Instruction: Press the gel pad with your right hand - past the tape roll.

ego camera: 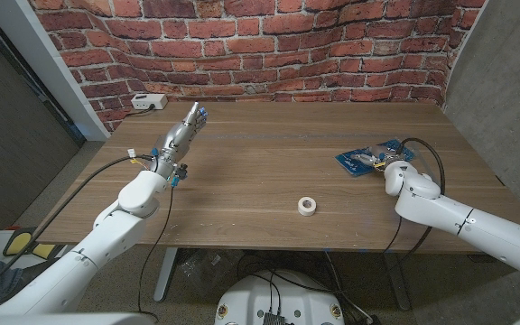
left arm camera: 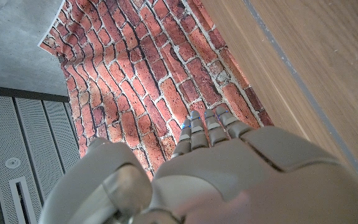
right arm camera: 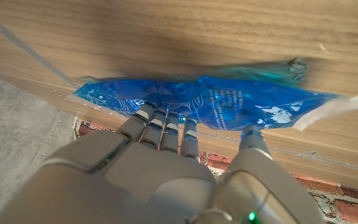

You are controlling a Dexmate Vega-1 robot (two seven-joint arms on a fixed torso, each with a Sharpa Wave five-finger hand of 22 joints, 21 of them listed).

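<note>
Right hand (right arm camera: 166, 168) fingertips (right arm camera: 166, 121) touch blue gel pad (right arm camera: 229, 102); fingers extended.

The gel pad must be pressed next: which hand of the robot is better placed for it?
The right hand. It is already at the blue gel pad, fingertips at its edge. The left hand stands raised at the far left side of the table, with the tape roll between.
</note>
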